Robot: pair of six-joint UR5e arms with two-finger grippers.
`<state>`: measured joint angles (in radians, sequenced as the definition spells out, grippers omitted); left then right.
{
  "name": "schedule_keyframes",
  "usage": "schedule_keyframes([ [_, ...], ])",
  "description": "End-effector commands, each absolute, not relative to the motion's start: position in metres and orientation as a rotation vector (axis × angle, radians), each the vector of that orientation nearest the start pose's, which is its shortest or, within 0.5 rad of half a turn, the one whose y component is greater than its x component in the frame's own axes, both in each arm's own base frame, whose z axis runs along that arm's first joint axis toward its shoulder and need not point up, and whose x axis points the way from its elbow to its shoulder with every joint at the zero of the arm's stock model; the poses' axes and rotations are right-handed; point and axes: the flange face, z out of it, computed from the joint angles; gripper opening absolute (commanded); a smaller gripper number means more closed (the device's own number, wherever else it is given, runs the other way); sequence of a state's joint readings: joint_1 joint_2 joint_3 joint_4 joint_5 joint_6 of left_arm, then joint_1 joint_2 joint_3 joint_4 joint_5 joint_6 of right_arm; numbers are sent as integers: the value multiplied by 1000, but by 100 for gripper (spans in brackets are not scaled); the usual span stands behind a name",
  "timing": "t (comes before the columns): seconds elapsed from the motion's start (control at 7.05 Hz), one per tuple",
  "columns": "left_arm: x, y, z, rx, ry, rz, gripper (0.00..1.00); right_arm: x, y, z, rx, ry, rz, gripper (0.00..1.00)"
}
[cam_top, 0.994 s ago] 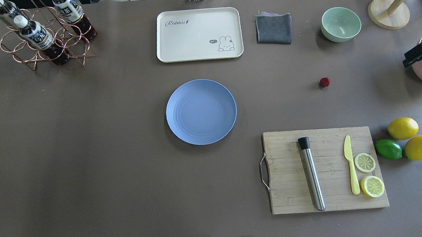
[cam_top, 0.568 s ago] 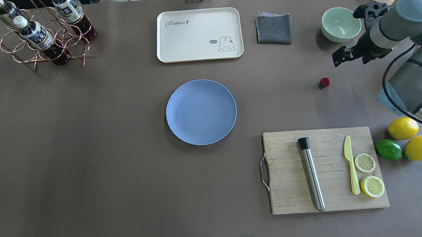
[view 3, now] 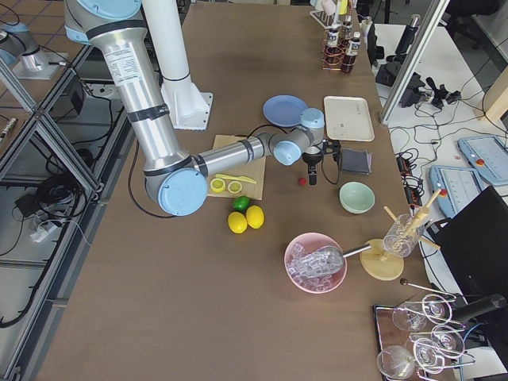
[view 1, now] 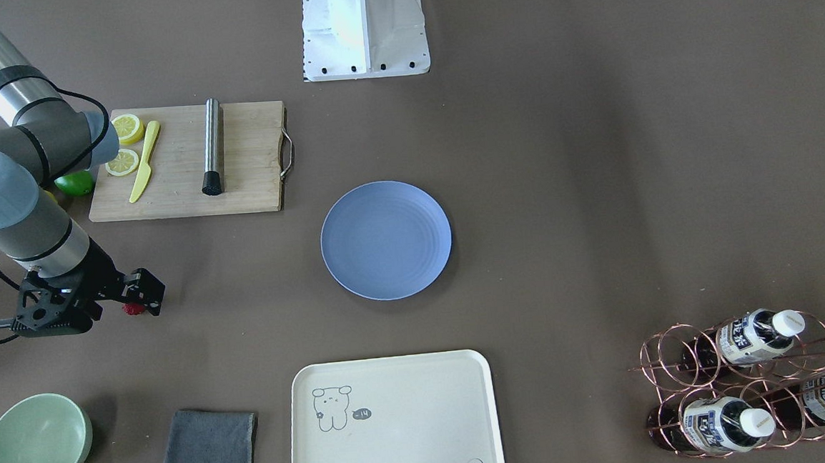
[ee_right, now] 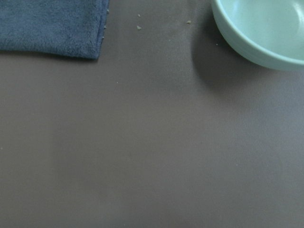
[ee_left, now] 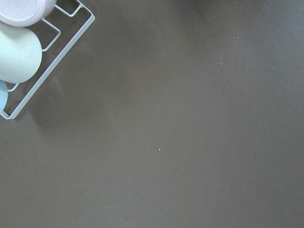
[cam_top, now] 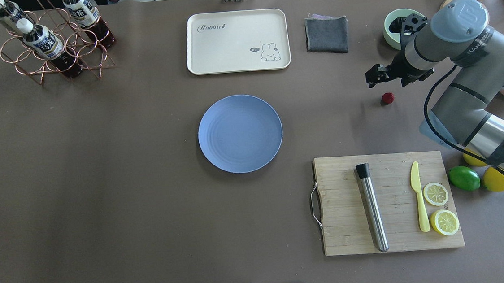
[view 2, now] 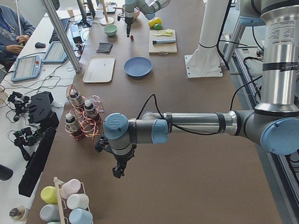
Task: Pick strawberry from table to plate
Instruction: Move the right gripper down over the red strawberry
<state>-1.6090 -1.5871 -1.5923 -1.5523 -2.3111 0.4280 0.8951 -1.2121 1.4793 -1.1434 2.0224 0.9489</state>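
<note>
The strawberry [cam_top: 387, 98], tiny and dark red, lies on the grey-brown table [cam_top: 103, 193], well right of the blue plate [cam_top: 240, 133]. My right gripper [cam_top: 372, 77] hovers just beyond the strawberry, a little to its left, and looks open with nothing in it. In the front-facing view the strawberry [view 1: 131, 309] peeks out behind the right gripper [view 1: 153, 296]. The plate [view 1: 386, 240] holds nothing. My left gripper [view 2: 117, 171] hangs over bare table at the far left end. It shows only in the left side view, with nothing in it, and I cannot tell whether it is open or closed.
A pale green bowl [cam_top: 393, 27] and a grey cloth [cam_top: 327, 34] lie behind the right gripper. A cutting board [cam_top: 387, 203] with a knife, a metal rod and lemon slices sits nearer. A cream tray [cam_top: 237, 41] and a bottle rack [cam_top: 53, 40] stand at the back.
My right arm has swung in from the right edge toward the left, and its gripper now hangs close to the strawberry. The strawberry and plate have not moved.
</note>
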Motion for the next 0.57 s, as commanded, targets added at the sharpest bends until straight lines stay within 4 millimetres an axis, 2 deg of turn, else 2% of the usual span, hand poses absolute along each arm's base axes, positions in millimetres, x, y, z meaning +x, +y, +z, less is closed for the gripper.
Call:
schedule_keyframes([
  [0.0,-85,-497,644,191,722,379,98,-352,-567,470,158,-771,100,91],
  [0.43,-84,-498,643,192,722,381,98,-362,-564,482,157,-743,98,83],
])
